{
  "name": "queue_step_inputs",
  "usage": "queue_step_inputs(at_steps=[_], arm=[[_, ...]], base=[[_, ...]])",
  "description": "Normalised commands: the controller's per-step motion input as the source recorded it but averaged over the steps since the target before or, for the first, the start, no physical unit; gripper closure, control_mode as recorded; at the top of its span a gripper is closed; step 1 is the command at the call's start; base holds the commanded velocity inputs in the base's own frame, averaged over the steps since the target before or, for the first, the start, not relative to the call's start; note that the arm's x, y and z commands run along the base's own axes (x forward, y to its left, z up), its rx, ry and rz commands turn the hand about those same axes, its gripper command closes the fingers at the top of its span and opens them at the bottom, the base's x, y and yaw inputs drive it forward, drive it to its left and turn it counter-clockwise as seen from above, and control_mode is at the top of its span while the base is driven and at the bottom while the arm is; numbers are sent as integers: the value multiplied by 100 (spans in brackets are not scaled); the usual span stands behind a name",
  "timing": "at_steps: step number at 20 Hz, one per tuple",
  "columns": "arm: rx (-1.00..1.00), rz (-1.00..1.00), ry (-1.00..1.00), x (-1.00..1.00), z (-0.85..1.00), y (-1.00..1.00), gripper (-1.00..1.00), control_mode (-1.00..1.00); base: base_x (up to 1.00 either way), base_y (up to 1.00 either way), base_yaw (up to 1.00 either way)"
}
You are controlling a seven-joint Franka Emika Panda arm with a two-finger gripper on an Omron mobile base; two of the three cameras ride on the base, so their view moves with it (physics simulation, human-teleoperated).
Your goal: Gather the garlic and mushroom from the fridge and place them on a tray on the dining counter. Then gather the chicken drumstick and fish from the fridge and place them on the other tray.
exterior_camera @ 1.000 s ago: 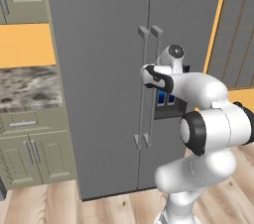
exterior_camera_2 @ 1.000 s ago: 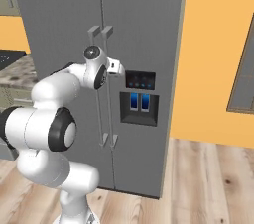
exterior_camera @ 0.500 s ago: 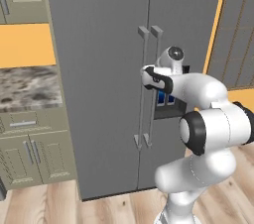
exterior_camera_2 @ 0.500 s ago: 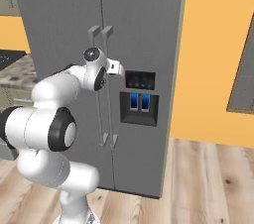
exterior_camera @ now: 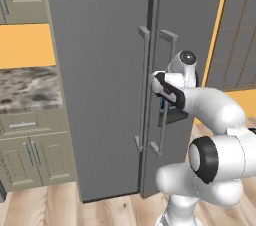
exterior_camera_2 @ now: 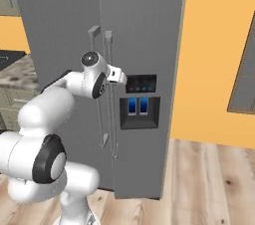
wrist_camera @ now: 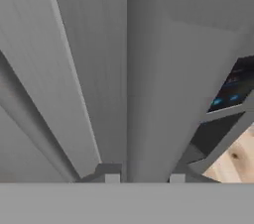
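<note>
The tall grey fridge (exterior_camera: 100, 70) stands before me with two long bar handles side by side. My gripper (exterior_camera: 159, 82) is shut on the right door's handle (exterior_camera: 167, 90), about halfway up. From the other side, the gripper (exterior_camera_2: 119, 75) meets the same handle (exterior_camera_2: 107, 94). In the hand view the gripper (wrist_camera: 144, 177) clamps the wide grey handle bar (wrist_camera: 149, 94). The right door stands slightly ajar. The garlic, mushroom, chicken drumstick and fish are hidden. Both trays and the dining counter are out of view.
A dark dispenser panel (exterior_camera_2: 139, 107) with blue lights sits in the right door. Olive cabinets with a marble top (exterior_camera: 30, 90) stand left of the fridge. An orange wall (exterior_camera_2: 214, 45) and a panelled cabinet (exterior_camera: 240, 35) lie to the right. Wooden floor (exterior_camera_2: 209, 179) lies below.
The fingers have closed on the right door's handle. That handle and the door's edge have since come out a little from the left door.
</note>
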Motion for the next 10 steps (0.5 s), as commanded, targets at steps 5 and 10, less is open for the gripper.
queue_step_inputs(at_steps=[5, 10], arm=[[0, -10, -1, -98, 0, -11, 100, -100], [0, -1, 0, -83, 4, -38, 100, -100]], base=[[0, 0, 0], [0, 0, 0]])
